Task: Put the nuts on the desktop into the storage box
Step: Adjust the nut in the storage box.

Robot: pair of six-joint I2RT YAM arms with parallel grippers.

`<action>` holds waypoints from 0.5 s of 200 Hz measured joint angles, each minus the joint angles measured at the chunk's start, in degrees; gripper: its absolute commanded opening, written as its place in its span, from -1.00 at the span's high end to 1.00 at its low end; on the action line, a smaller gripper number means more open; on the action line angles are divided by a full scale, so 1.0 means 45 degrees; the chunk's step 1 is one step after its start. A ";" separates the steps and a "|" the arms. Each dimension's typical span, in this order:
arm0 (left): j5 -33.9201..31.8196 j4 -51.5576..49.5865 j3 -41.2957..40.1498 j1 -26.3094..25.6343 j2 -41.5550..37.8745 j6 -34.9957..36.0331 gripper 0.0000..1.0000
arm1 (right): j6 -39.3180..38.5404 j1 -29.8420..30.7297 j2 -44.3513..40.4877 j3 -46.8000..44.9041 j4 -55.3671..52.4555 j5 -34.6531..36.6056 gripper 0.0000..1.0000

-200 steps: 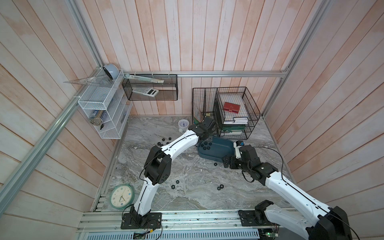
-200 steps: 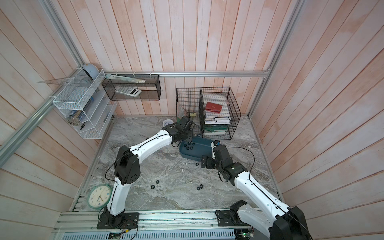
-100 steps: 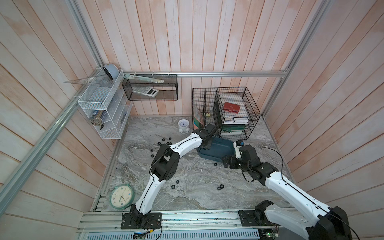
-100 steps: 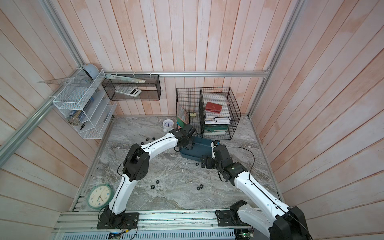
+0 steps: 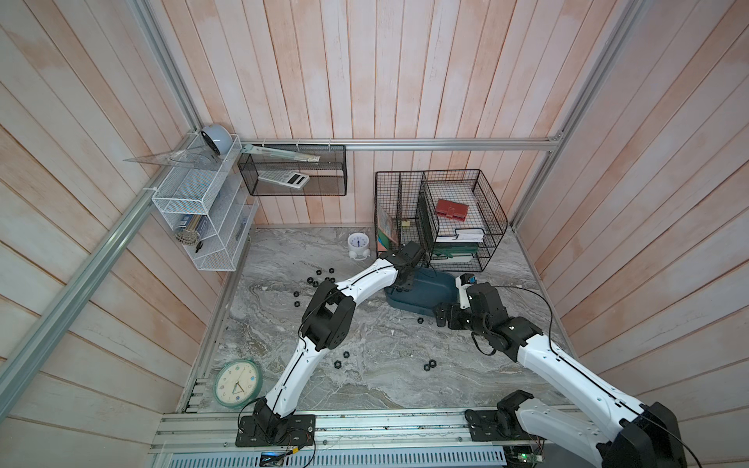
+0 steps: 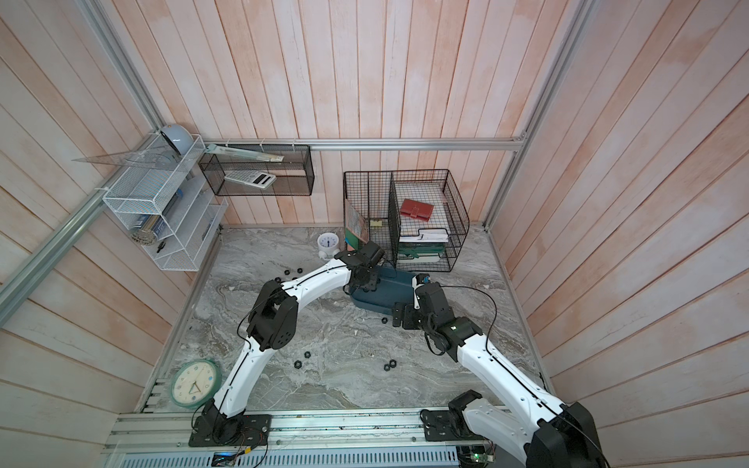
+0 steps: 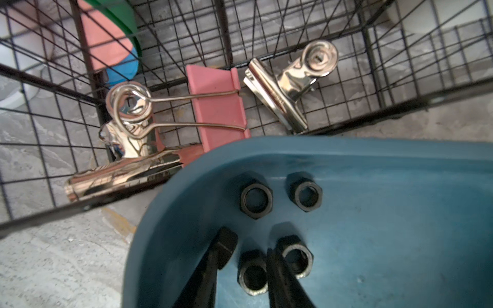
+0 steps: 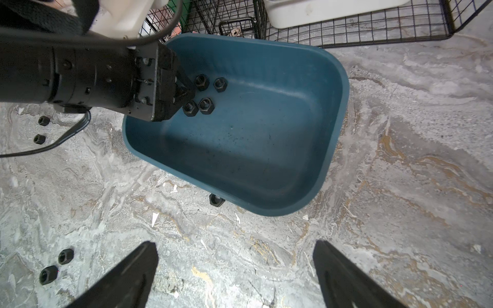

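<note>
The nuts (image 7: 256, 200) are small black hexagons with a round centre hole, and their rims gleam grey. Four lie flat in one corner of the teal box (image 5: 429, 291). The box stands toward the far edge of the desktop (image 5: 385, 385), right of the middle, close to a wire basket (image 5: 458, 227). The left gripper (image 7: 248, 244) reaches into that corner with its jaws a little apart astride one nut; a strip of box floor shows between the nut and one finger. More nuts lie on the desktop: a cluster toward the far left, two pairs nearer the front edge, and one at the foot of the box's near wall. The right gripper (image 8: 234, 244) hovers over the desktop by that wall, jaws spread wide.
</note>
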 measured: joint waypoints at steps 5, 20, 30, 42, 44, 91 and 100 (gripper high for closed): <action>0.0039 0.0005 0.0005 0.0000 0.0000 0.0005 0.26 | 0.0000 0.0000 0.0000 0.0000 0.0000 0.0000 -0.96; 0.0194 0.0015 0.0005 0.0000 0.0000 0.0034 0.26 | 0.0000 0.0000 0.0000 0.0000 0.0005 0.0000 -0.96; 0.0340 0.0039 0.0005 0.0000 0.0000 0.0044 0.26 | 0.0000 0.0000 0.0000 0.0000 0.0005 0.0000 -0.96; 0.0481 0.0131 0.0005 0.0000 0.0000 0.0049 0.26 | 0.0000 0.0000 0.0000 0.0000 0.0005 0.0000 -0.96; 0.0510 0.0141 0.0005 0.0000 0.0000 0.0049 0.26 | 0.0000 0.0000 0.0000 0.0000 0.0005 0.0000 -0.96; 0.1122 0.0471 -0.0015 -0.0015 0.0000 0.0058 0.26 | 0.0000 0.0000 0.0005 0.0000 0.0005 0.0000 -0.96; 0.1166 0.0486 -0.0019 -0.0015 0.0000 0.0058 0.26 | 0.0000 0.0000 0.0005 0.0000 0.0010 0.0000 -0.96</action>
